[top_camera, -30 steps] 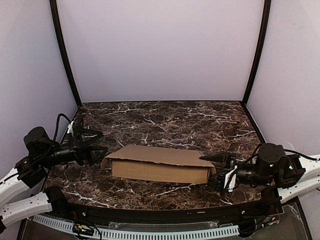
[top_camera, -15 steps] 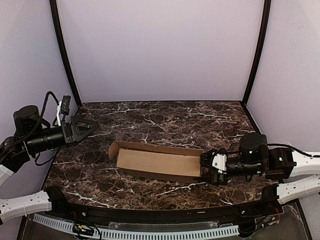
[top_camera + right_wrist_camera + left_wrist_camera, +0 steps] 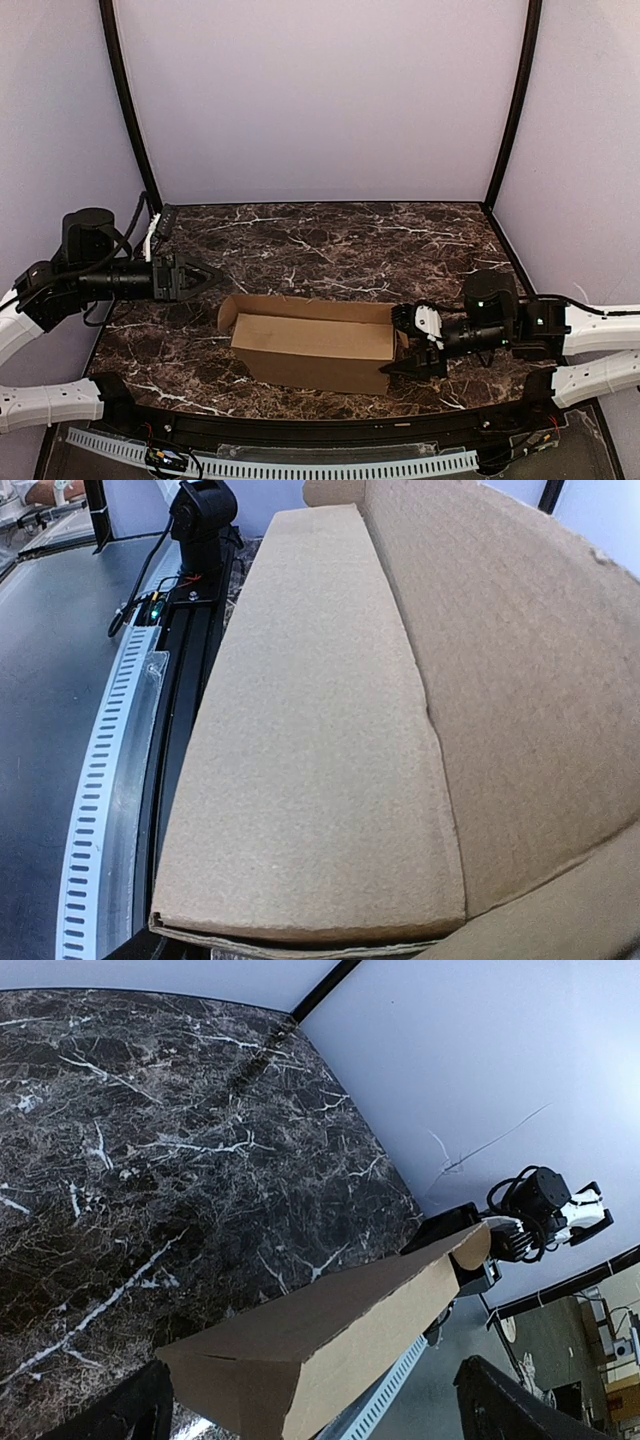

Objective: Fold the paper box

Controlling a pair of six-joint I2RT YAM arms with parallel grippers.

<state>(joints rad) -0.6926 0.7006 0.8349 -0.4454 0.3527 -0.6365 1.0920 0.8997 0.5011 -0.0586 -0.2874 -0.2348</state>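
At mid-table the paper box (image 3: 315,350) has tilted up, right gripper (image 3: 408,343) at its end, left gripper (image 3: 205,281) spread.

The left arm (image 3: 105,280) is being held stretched out level toward the right, and the left gripper (image 3: 200,277) is being held with its jaws spread wide. The right arm (image 3: 530,325) is being reached low toward the left. The right gripper (image 3: 404,344) is being held partly spread, one finger above the gap and one below. Whether anything is being clamped there cannot be told.
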